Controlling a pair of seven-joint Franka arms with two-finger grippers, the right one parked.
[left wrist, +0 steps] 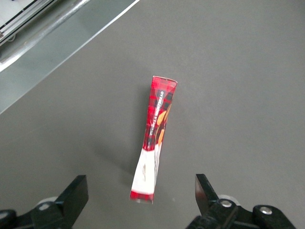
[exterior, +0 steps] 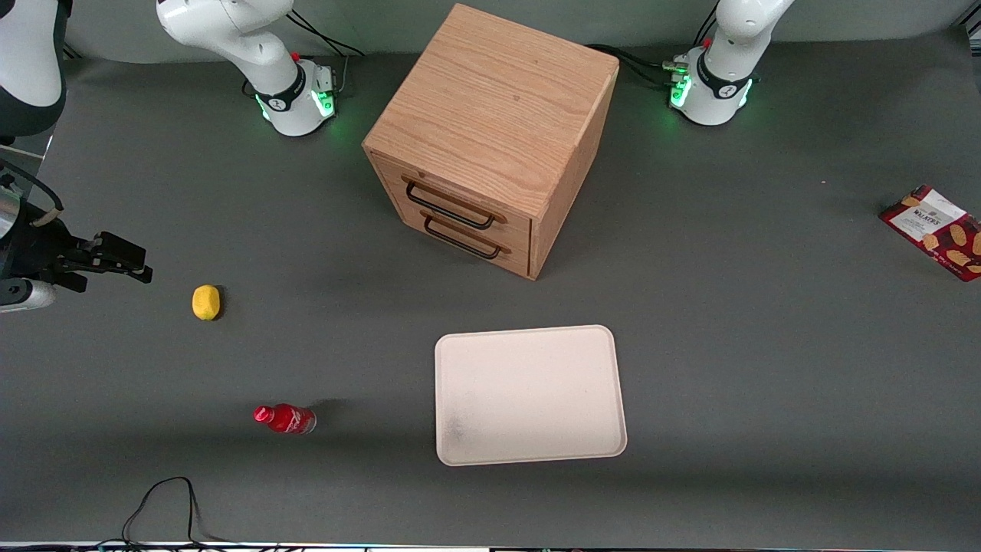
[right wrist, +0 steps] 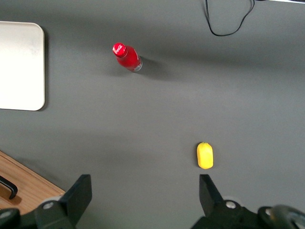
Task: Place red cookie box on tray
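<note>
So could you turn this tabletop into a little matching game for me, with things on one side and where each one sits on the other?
Things:
1. red cookie box
2. tray
3. yellow lemon-like object
4. claw

Places:
A. toward the parked arm's end of the table
B. open, hovering above the box
C. on the table, toward the working arm's end
D. in front of the wooden drawer cabinet, nearer the front camera

Pairs: 1-C, 2-D, 3-A, 4-B
</note>
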